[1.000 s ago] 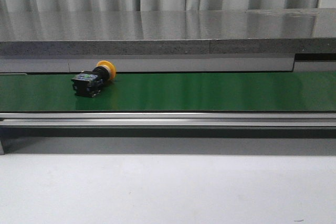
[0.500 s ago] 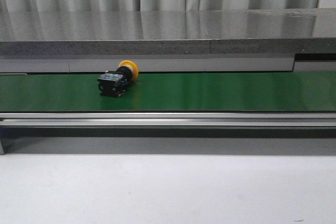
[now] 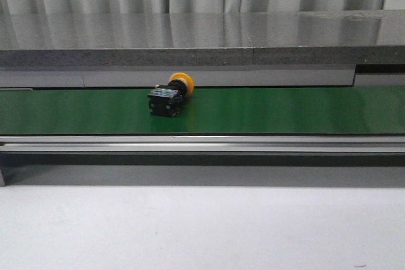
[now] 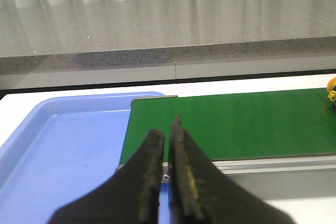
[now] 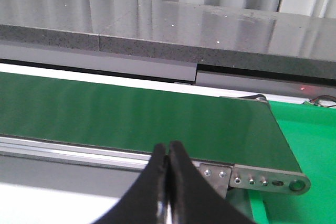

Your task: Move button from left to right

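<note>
At far left, seen from the left wrist: blue tray (image 4: 63,150), lying just beside the left end of the green belt (image 4: 236,121). Left gripper (image 4: 167,129): dark fingers nearly pressed together with a thin gap between, holding nothing, near side of the belt's left end. Button (image 3: 169,97): on its side on the belt, left of centre in the front view; black body nearer and leftward, yellow cap farther and rightward; no gripper touching it. Grey counter (image 3: 202,39): runs behind the belt, full width. Right gripper (image 5: 168,153): fingers pressed together, holding nothing, near side of the belt's right end. Bright green surface (image 5: 304,145): just beyond the belt's right end.
</note>
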### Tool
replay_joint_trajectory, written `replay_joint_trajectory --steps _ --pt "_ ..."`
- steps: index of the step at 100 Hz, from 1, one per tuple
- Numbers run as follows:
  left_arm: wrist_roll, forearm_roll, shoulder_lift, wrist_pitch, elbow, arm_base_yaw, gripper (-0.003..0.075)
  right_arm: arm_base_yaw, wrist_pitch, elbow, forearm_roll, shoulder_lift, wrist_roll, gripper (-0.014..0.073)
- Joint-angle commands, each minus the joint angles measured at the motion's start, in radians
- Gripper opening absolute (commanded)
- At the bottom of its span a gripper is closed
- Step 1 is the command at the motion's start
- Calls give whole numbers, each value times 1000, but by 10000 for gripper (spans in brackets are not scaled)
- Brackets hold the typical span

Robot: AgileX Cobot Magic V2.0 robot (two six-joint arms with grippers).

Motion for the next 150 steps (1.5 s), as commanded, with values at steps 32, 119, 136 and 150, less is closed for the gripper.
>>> replay_joint_trajectory --steps 32,119,136,150 --pt "-3 -15 11 -80 -27 -9 5 0 -16 -178 -7 21 -7 -68" --pt "-3 -15 11 -80 -27 -9 5 0 414 -672 2 729 -7 -66" --pt "-3 -15 11 -80 -27 -9 5 0 428 -672 2 739 -7 77" --pt "-3 -15 11 -80 -27 -9 5 0 428 -672 2 739 -7 386"
